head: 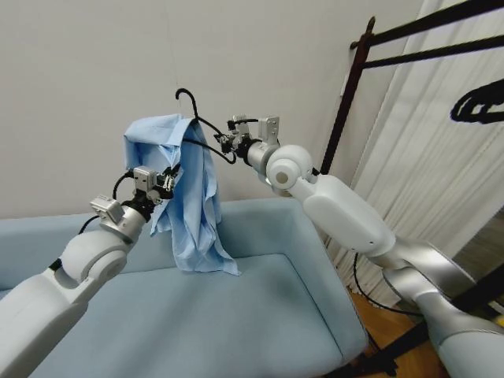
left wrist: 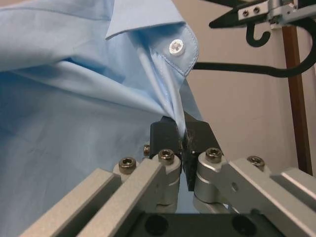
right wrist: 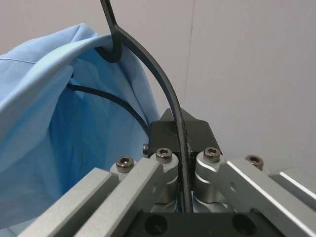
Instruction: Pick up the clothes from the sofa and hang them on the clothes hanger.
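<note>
Snugly between left fingers (left wrist: 164,139): shirt (left wrist: 74,123)

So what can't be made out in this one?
Right wrist view: the right gripper covers the hanger's lower end.
Head view: the shirt hides the hanger's far arm, so how far it is threaded stays unclear.
Head view: the clothes rack is cut by the top and right edges.

The head camera looks down at the sofa (head: 268,315); wrist cameras sit close behind their jaws; all share the shirt (head: 193,197).
</note>
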Controlling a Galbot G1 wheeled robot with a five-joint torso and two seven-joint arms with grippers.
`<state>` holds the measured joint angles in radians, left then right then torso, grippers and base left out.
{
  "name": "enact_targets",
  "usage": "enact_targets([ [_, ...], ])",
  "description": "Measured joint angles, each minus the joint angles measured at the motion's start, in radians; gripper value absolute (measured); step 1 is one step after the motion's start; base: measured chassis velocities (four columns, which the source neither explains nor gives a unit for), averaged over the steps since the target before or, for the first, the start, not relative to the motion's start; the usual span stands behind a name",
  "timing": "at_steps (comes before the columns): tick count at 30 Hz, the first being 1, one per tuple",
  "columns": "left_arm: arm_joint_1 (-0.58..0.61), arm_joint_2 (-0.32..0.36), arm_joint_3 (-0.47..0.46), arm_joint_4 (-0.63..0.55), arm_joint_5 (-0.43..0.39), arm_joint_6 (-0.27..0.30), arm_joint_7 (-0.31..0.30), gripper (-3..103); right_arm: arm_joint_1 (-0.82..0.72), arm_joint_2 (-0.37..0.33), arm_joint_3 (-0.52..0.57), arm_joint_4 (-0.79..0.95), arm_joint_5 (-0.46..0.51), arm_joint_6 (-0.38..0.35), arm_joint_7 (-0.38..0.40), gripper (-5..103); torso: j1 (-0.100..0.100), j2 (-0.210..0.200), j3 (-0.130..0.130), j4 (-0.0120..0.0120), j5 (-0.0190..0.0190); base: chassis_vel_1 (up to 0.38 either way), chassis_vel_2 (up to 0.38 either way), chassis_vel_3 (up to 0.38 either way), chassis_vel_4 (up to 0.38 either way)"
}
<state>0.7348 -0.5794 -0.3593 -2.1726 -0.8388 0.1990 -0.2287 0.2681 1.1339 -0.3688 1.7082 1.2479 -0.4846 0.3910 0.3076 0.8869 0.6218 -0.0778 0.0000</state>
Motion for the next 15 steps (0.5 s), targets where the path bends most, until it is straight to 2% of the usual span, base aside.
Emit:
enact_targets([
  [5, -0.019, 0.004, -0.011, 0.048, 0.000, 0.000, -0.001, 2, 0.001, 0.004, -0.004, 0.039, 0.029, 0.000, 0.010, 2, 0.000, 0.000, 0.000, 0.0000, -0.0003, 0.000, 0.000, 0.000, 0.000],
  [9, -0.117, 0.012, 0.004, 0.125, -0.016, -0.004, -0.012, 2, -0.013, -0.014, -0.023, 0.096, 0.059, 0.000, 0.018, 2, 0.000, 0.000, 0.000, -0.0002, -0.0002, 0.000, 0.000, 0.000, 0.000],
  [15, -0.212, 0.024, 0.026, 0.178, -0.033, -0.004, -0.014, 2, -0.032, -0.043, -0.028, 0.129, 0.075, -0.002, 0.017, 2, 0.000, 0.000, 0.000, -0.0003, 0.0000, 0.000, 0.000, 0.000, 0.000],
])
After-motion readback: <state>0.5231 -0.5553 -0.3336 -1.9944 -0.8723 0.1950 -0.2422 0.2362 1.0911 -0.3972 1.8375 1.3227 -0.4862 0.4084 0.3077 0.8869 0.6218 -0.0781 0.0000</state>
